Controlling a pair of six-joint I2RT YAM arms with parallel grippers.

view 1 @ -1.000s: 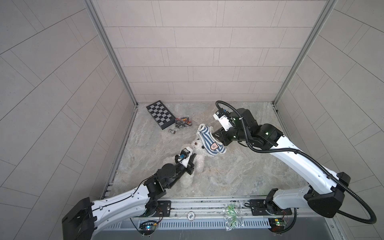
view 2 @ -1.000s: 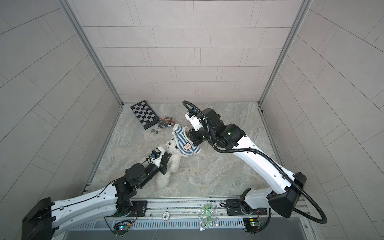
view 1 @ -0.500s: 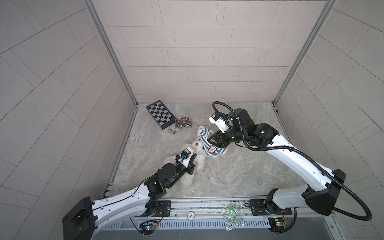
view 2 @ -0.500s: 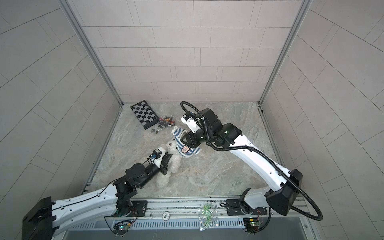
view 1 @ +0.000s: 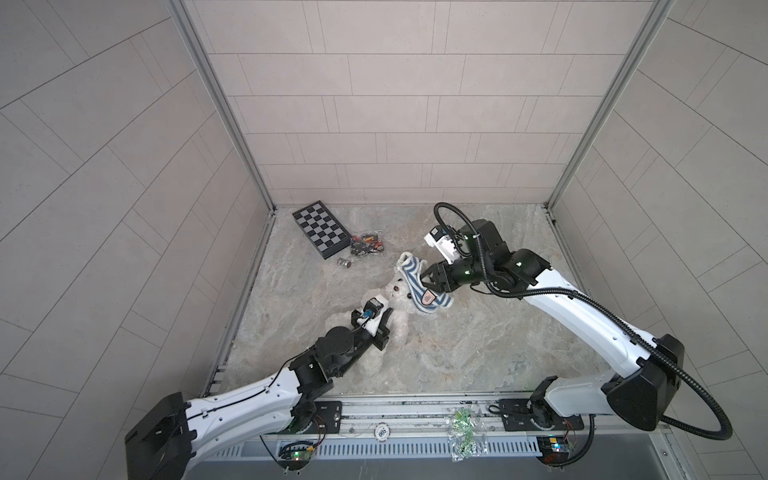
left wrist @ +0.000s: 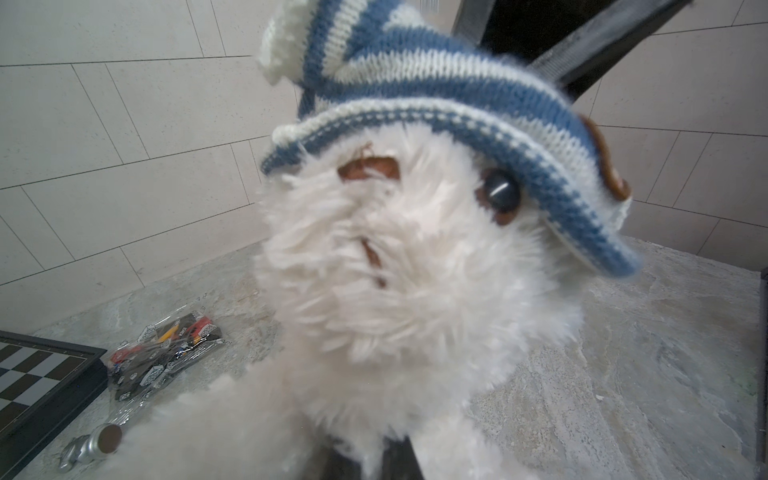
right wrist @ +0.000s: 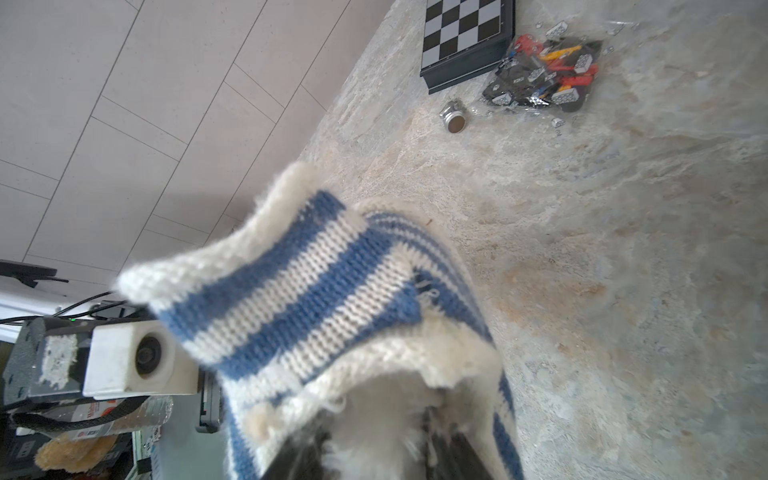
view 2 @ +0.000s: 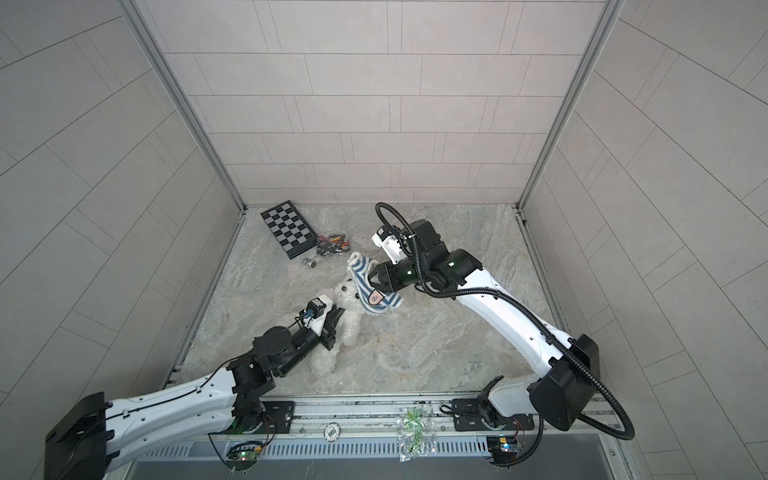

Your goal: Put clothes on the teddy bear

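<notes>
The white fluffy teddy bear lies at the floor's middle left, head toward the back wall. My left gripper is shut on its body; in the left wrist view its fur fills the frame above the dark fingers. The blue-and-white striped shirt sits over the top of the bear's head like a cap, its hem just above the eye. My right gripper stands at the shirt; in the right wrist view its fingers are apart inside the shirt's opening, with white fur between them.
A folded chessboard lies at the back left. Beside it are a clear bag of small coloured parts and a small metal cylinder. A bag of green parts rests on the front rail. Tiled walls close three sides.
My right gripper has shifted slightly at the shirt, which was already on the bear's head, and its jaws have widened. The left arm and the bear's body have stayed put.
</notes>
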